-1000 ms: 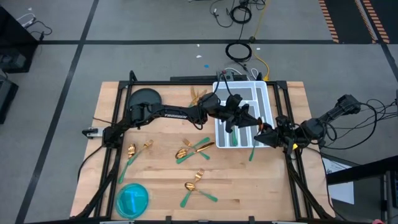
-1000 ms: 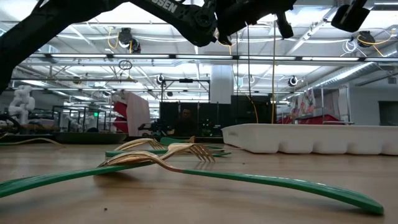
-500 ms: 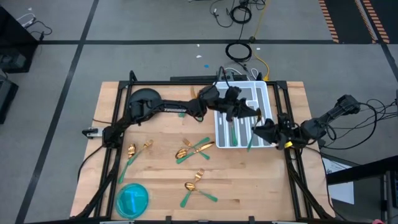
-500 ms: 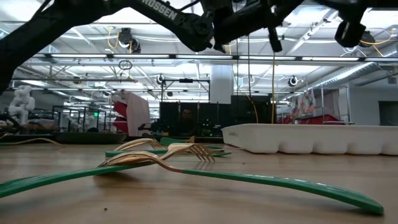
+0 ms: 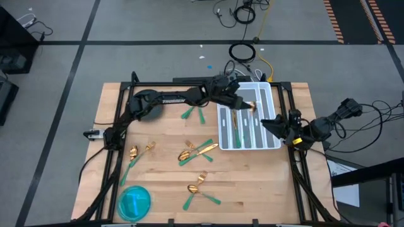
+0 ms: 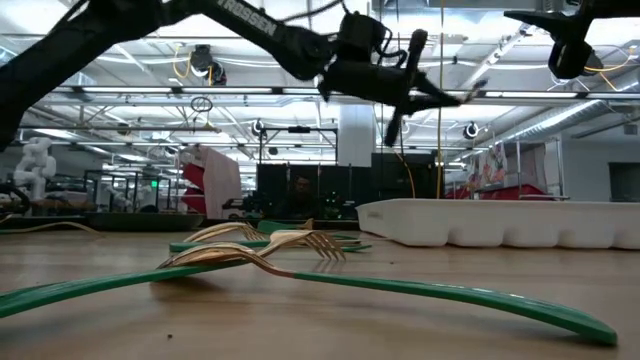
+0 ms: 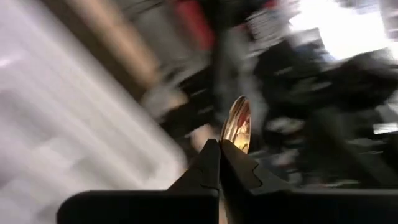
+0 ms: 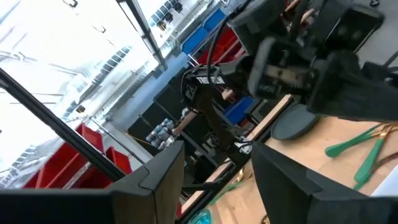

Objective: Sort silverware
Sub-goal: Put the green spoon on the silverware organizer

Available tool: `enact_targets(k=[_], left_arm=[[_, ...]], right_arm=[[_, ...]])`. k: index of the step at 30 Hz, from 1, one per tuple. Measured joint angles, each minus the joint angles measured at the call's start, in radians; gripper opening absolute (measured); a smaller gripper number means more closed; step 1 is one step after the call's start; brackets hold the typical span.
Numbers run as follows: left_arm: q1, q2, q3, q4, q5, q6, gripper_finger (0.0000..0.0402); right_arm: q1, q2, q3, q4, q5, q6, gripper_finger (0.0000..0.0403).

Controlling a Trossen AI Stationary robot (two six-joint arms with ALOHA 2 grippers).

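Inside white tray (image 5: 270, 101), one green-handled silverware piece (image 5: 234, 131).

White lettering reading "ROSSEN" runs along the left arm (image 6: 250, 22) in the low view (its first letter is cut off).

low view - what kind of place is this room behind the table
Most likely a large industrial lab or workshop, not a home kitchen. The low view shows a high ceiling with exposed beams and strip lights, other equipment benches far behind the wooden table, and red storage bins in the right wrist view.
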Motion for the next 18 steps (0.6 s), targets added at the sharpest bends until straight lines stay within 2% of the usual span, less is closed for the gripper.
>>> enact_targets(k=[5, 9, 12, 18], left_arm=[[0.005, -0.093, 0.001, -0.348, -0.225, 0.137, 0.0], [0.006, -0.142, 0.001, -0.573, -0.386, 0.084, 0.0], [0.002, -0.146, 0.001, -0.647, -0.444, 0.049, 0.0], [-0.006, -0.122, 0.001, -0.663, -0.517, -0.084, 0.0]], right_arm=[[0.0, -0.034, 0.0, 0.001, -0.003, -0.024, 0.018], [0.0, -0.049, 0.0, -0.008, 0.007, -0.031, 0.018], [0.0, -0.052, 0.0, -0.042, 0.026, -0.033, 0.018], [0.0, -0.053, -0.001, -0.083, 0.025, -0.042, 0.018]])
